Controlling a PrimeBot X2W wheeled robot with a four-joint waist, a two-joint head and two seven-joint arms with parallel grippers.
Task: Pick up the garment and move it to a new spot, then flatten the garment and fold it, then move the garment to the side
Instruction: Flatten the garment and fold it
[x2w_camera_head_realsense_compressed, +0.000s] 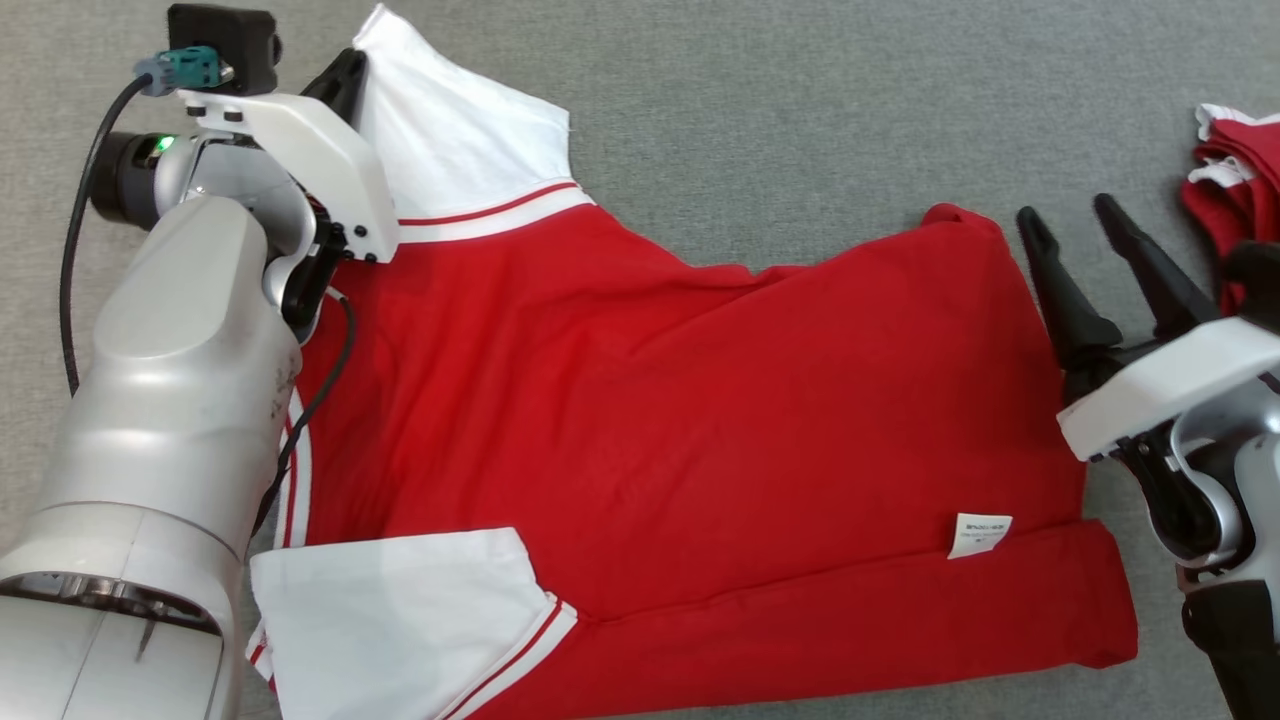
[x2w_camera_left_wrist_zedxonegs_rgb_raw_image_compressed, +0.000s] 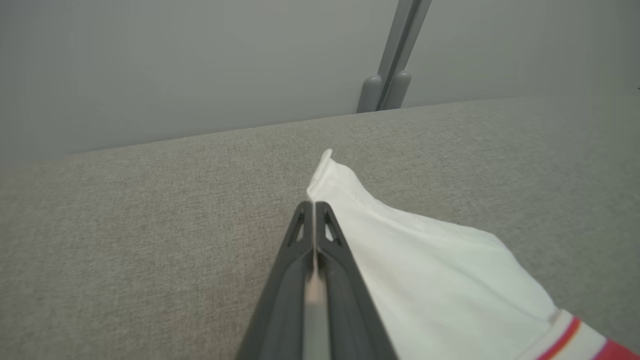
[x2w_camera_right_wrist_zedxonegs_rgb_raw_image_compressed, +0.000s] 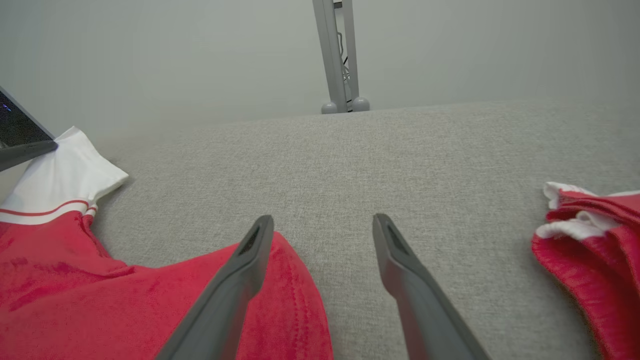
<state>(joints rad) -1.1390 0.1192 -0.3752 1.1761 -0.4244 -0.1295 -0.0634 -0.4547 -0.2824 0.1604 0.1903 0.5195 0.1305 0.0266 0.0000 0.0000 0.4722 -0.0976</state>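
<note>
The garment (x2w_camera_head_realsense_compressed: 680, 400) is a red shirt with white sleeves, spread on the grey cloth surface. Its far white sleeve (x2w_camera_head_realsense_compressed: 450, 130) reaches up at the top left. My left gripper (x2w_camera_head_realsense_compressed: 350, 65) is shut on that sleeve's edge; in the left wrist view the white sleeve (x2w_camera_left_wrist_zedxonegs_rgb_raw_image_compressed: 430, 260) runs in between the closed fingers of the left gripper (x2w_camera_left_wrist_zedxonegs_rgb_raw_image_compressed: 314, 204). My right gripper (x2w_camera_head_realsense_compressed: 1068, 212) stands open at the shirt's far right corner. In the right wrist view the right gripper (x2w_camera_right_wrist_zedxonegs_rgb_raw_image_compressed: 322, 220) has its left finger over the red hem (x2w_camera_right_wrist_zedxonegs_rgb_raw_image_compressed: 290, 280) and its right finger over bare surface.
A second red and white garment (x2w_camera_head_realsense_compressed: 1235, 170) lies bunched at the right edge, also seen as a bunched pile (x2w_camera_right_wrist_zedxonegs_rgb_raw_image_compressed: 595, 240) in the right wrist view. A grey post (x2w_camera_right_wrist_zedxonegs_rgb_raw_image_compressed: 340, 55) stands beyond the surface's far edge. A white label (x2w_camera_head_realsense_compressed: 980, 533) shows near the shirt's folded bottom.
</note>
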